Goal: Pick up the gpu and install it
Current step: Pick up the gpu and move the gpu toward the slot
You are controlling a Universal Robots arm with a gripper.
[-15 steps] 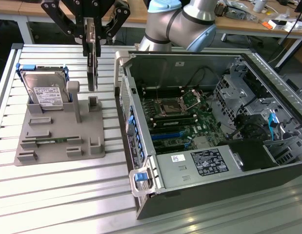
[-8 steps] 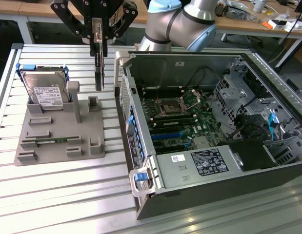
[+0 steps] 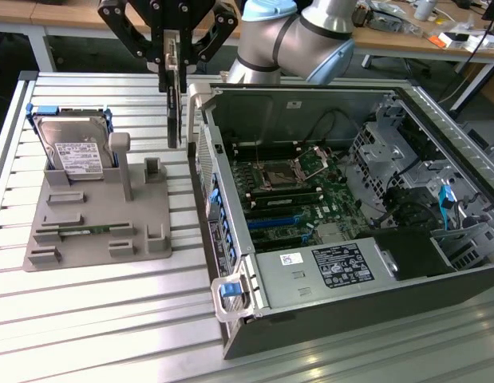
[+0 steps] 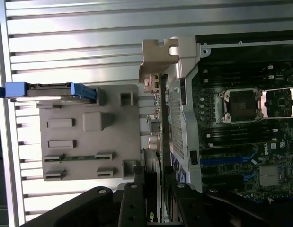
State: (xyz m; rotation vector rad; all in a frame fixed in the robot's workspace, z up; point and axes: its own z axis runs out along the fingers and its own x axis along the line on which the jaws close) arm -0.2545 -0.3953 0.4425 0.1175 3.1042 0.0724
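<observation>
Occlusion: upper body of the end effector (image 3: 173, 73) is cut off at the exterior view's 12 o'clock edge, and the arm (image 3: 310, 36) behind it is cropped there too.
Hard to make out: the gpu (image 3: 174, 120) shows only as a thin dark edge, so its faces, connector side and metal bracket cannot be told apart. In the wrist view it is edge-on again (image 4: 161, 118), and its gripped end is lost between the black fingers (image 4: 132, 203).
End effector state: narrow, clamped on the gpu's top end from both flat sides.
Gpu place: in the air above the counter (image 3: 111, 319), at about 11 o'clock from the exterior view's centre. The grey fixture tray (image 3: 87, 209) is on its 9 o'clock side and the open computer case (image 3: 231, 247) on its 3 o'clock side, with the gpu just beside the case's rear wall.
Long axis: upright, running 12 to 6 o'clock in the exterior view, free end pointing to 6 o'clock.
Tray: the hard drive (image 3: 75, 152) stands propped at the tray's 11 o'clock corner, and the memory stick (image 3: 87, 230) stands on its long edge toward 6 o'clock.
Case: the motherboard (image 3: 310, 191) is exposed, and the case's far side is cut off at the 3 o'clock edge.
</observation>
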